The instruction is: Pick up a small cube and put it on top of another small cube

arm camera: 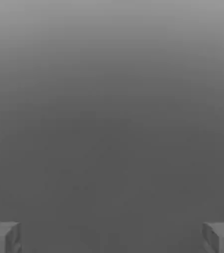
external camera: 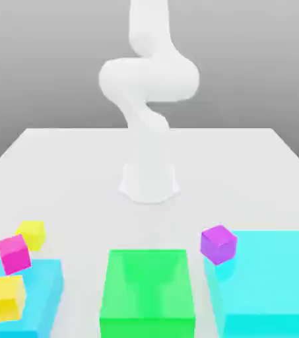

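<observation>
Grey claw spread fully wide, gripping nothing; lemon-yellow small cube on white worktop, magenta cube on back edge of small cyan block.

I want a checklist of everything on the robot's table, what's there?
Surface: white table, flat.
Job's things: small lemon-yellow cube on the table beside the magenta cube; purple cube by the large cyan block.
Clutter: golden-yellow cube on the small cyan block; green block.
Grippers: gripper open, holding nothing; white arm upright.
Cables: nothing seen.
Surroundings: plain grey backdrop.
</observation>
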You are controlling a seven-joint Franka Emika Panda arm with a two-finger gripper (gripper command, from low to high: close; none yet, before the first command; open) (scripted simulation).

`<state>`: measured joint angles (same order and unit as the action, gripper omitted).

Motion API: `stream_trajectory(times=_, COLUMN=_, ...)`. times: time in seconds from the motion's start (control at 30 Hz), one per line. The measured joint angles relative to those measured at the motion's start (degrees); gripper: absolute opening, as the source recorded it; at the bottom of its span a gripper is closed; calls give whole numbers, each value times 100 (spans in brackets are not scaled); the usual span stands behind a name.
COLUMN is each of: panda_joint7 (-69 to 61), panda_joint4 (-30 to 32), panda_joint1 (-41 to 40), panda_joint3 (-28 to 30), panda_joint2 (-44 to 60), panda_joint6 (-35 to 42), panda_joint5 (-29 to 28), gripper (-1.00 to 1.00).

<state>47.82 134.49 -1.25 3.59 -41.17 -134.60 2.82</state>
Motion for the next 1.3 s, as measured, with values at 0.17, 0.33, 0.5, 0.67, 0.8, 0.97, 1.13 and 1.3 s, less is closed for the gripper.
stream_trajectory(times=0.17, panda_joint7=438, panda_joint4=556, panda_joint1=-285, panda_joint3=638, panda_joint2=1015, panda_joint6=-570, panda_joint5=556, gripper=0)
stream_trajectory(times=0.33, panda_joint7=918, panda_joint4=1088, panda_joint1=-634, panda_joint3=1088, panda_joint2=2011, panda_joint6=-1110, panda_joint5=1013, gripper=0)
stream_trajectory(times=0.5, panda_joint7=1556, panda_joint4=1626, panda_joint1=-1058, panda_joint3=1439, panda_joint2=2957, panda_joint6=-1674, panda_joint5=1255, gripper=0)
stream_trajectory(times=0.67, panda_joint7=2518, panda_joint4=2185, panda_joint1=-1663, panda_joint3=1793, panda_joint2=3775, panda_joint6=-2292, panda_joint5=1042, gripper=0)
stream_trajectory(times=0.8, panda_joint7=3666, panda_joint4=2606, panda_joint1=-2262, panda_joint3=2180, panda_joint2=4259, panda_joint6=-2791, panda_joint5=262, gripper=0)
stream_trajectory(times=0.97, panda_joint7=3592, panda_joint4=2559, panda_joint1=-2282, panda_joint3=2022, panda_joint2=4681, panda_joint6=-3143, panda_joint5=471, gripper=0)
stream_trajectory(times=1.13, panda_joint7=3107, panda_joint4=2445, panda_joint1=-2662, panda_joint3=1490, panda_joint2=5150, panda_joint6=-3491, panda_joint5=1119, gripper=0)
stream_trajectory(times=1.3, panda_joint7=2649, panda_joint4=2359, panda_joint1=-3332, panda_joint3=658, panda_joint2=5665, panda_joint6=-3878, panda_joint5=1749, gripper=0)
